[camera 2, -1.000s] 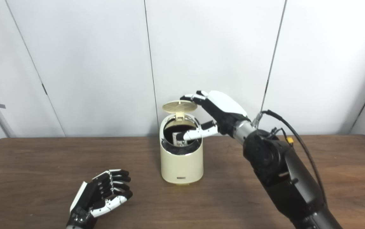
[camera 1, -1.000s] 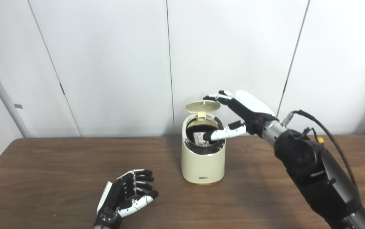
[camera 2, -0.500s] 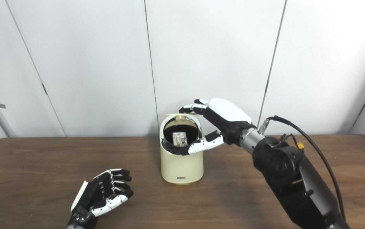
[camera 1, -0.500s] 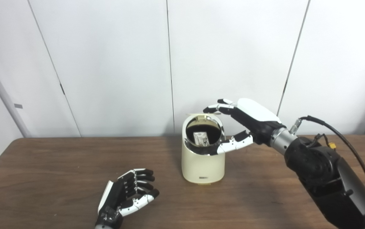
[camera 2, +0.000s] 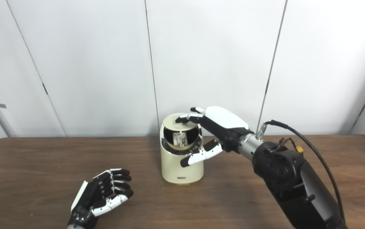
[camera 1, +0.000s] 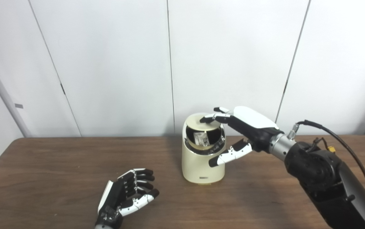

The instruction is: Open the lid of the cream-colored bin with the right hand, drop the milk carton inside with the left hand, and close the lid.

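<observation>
The cream-colored bin (camera 1: 203, 162) stands mid-table near the wall. Its round lid (camera 1: 203, 122) is tipped forward and partly down over the opening, still ajar at the front. Through the gap I see the milk carton (camera 1: 200, 138) inside the bin. My right hand (camera 1: 236, 130) is open, its fingers (camera 1: 212, 118) resting on top of the lid and its thumb hanging in front of the bin's right side. My left hand (camera 1: 128, 197) hovers palm inward above the table to the front left, fingers loosely curled, holding nothing.
The brown wooden table (camera 1: 58, 171) runs the full width of the view. White wall panels (camera 1: 106, 63) rise right behind the bin. A black cable (camera 1: 338, 140) loops off my right forearm.
My right hand has come down, pushing the lid from upright to partly lowered over the opening. Its thumb came out of the bin and now hangs in front. The left hand stayed put.
</observation>
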You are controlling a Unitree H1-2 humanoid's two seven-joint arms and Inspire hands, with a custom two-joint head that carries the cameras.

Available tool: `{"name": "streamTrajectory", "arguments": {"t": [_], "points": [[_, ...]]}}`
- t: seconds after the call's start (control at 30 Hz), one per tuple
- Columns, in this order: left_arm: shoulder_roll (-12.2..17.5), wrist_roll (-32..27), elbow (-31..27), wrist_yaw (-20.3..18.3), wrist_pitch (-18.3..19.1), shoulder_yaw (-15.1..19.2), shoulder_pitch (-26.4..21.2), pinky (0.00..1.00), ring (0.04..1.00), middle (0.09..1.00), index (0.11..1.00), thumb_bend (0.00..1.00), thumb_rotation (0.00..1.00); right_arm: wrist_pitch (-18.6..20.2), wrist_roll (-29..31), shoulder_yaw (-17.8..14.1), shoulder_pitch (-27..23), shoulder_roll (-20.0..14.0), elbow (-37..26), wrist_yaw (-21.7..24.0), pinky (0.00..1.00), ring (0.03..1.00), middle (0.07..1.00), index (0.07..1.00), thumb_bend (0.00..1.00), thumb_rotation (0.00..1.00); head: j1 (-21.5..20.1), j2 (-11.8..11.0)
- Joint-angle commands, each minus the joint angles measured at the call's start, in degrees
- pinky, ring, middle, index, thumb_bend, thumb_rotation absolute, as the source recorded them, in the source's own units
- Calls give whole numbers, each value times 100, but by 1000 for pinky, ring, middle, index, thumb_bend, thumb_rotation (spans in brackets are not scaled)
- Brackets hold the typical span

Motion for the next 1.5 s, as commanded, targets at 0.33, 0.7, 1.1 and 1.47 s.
{"name": "streamTrajectory", "arguments": {"t": [0.33, 0.7, 1.1, 1.47], "points": [[-2, -22, -247, 25, -55, 41, -133, 438, 573, 645, 670, 713, 161, -161, -29, 73, -28, 4, -210, 65, 911, 979, 839, 832, 697, 491, 15, 66], [11, -58, -359, 10, 75, 60, -101, 438, 575, 646, 671, 711, 150, 15, -215, 126, 92, -34, -374, 292, 886, 989, 849, 841, 681, 488, 12, 159], [28, -76, -439, -34, 152, 66, -66, 440, 578, 649, 675, 702, 157, -129, -501, 221, 203, -187, -493, 456, 915, 980, 837, 849, 693, 498, -3, 290], [26, -112, -553, -52, 236, 75, -20, 441, 585, 655, 673, 705, 156, -312, -1625, 640, 209, -281, -412, 785, 998, 997, 836, 857, 735, 576, 23, 352]]}}
